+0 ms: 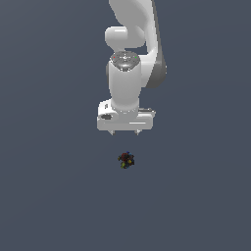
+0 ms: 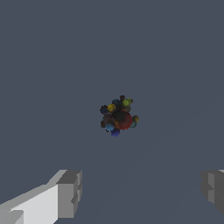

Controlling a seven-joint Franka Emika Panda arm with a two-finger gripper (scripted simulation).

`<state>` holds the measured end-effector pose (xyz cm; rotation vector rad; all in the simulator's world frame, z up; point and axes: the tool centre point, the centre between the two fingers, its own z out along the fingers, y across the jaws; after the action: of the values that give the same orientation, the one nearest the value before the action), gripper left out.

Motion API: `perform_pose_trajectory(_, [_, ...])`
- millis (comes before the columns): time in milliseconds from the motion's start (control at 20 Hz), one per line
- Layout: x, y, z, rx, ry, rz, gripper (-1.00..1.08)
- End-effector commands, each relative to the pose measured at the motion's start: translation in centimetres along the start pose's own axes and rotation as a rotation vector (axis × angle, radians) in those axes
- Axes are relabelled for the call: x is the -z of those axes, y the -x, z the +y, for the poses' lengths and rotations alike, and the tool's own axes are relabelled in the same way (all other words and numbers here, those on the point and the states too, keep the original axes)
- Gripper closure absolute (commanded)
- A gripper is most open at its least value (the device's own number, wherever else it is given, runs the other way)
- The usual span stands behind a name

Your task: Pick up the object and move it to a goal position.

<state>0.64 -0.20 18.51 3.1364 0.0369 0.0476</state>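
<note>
The object (image 1: pixel 126 160) is a tiny dark lumpy thing with red, yellow, green and blue specks. It lies on the flat grey floor, a little below my white gripper (image 1: pixel 125 133) in the exterior view. The gripper points down and its two short fingertips stand wide apart with nothing between them. In the wrist view the object (image 2: pixel 119 117) sits in the middle of the picture, beyond the two grey finger pads (image 2: pixel 70 192), and it touches neither. The gripper (image 2: pixel 142 190) is open and empty.
The white arm (image 1: pixel 132 44) rises above the gripper toward the top of the exterior view. The grey floor (image 1: pixel 49 196) spreads out on every side. No goal marker shows.
</note>
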Motion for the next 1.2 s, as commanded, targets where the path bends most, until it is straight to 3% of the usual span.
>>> perform_pose_trajectory(0, [-0.2, -0.1, 0.0, -0.017, -0.001, -0.001, -0.92])
perform_pose_trajectory(500, [-1.5, -0.7, -0.1, -0.171, -0.007, -0.007, -0.92])
perform_pose_trajectory(1150, [-4.8, -2.1, -0.2, -0.521, -0.010, -0.020, -0.92])
